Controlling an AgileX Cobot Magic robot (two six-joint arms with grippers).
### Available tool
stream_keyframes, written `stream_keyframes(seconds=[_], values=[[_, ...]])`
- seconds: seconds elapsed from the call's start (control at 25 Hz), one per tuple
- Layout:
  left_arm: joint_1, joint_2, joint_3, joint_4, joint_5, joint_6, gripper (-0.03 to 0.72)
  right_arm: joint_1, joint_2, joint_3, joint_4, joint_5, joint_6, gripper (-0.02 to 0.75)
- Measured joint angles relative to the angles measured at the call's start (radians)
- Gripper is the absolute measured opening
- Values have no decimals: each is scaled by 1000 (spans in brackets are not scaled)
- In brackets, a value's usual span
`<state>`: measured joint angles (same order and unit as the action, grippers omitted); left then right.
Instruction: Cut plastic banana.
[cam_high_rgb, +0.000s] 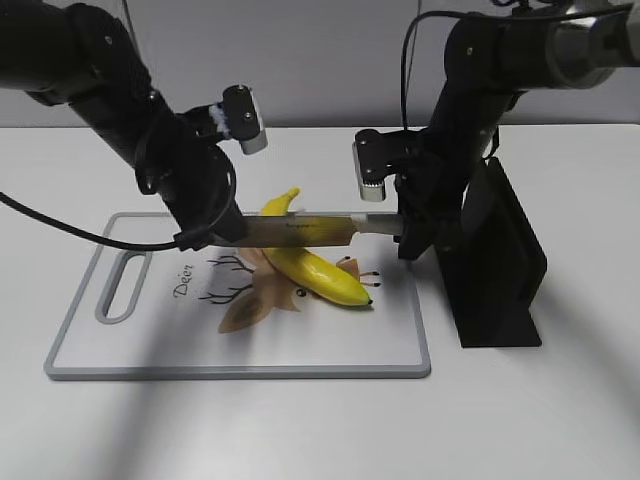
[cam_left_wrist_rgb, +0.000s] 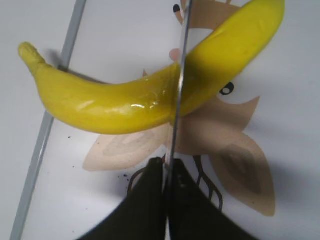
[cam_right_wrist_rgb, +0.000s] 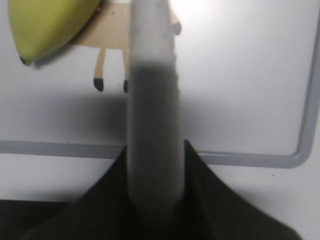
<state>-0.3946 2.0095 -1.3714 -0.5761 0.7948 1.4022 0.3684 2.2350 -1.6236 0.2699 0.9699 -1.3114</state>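
Note:
The yellow plastic banana (cam_high_rgb: 310, 268) lies on the white cutting board (cam_high_rgb: 150, 340), its stem toward the back. It also shows in the left wrist view (cam_left_wrist_rgb: 115, 102) and its dark tip in the right wrist view (cam_right_wrist_rgb: 40, 25). A knife (cam_high_rgb: 310, 230) lies level across the banana, edge down on it. My left gripper (cam_high_rgb: 225, 232) is shut on the blade's tip end (cam_left_wrist_rgb: 177, 100), its fingertips (cam_left_wrist_rgb: 167, 167) pinching the thin blade. My right gripper (cam_high_rgb: 408, 232) is shut on the knife's grey handle (cam_right_wrist_rgb: 152, 125), its fingertips (cam_right_wrist_rgb: 152, 150) either side of it.
The board has a grey rim, a handle slot (cam_high_rgb: 122, 288) at its left and a printed deer picture (cam_high_rgb: 265, 295) under the banana. A black knife stand (cam_high_rgb: 495, 265) stands just right of the board behind my right arm. The white table surrounds everything.

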Motion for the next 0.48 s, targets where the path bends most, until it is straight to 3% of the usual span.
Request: stream_keyframes(seconds=[0.48], values=[[2, 7, -2, -14, 5, 1, -2, 0, 4, -12, -4, 1, 0, 184]])
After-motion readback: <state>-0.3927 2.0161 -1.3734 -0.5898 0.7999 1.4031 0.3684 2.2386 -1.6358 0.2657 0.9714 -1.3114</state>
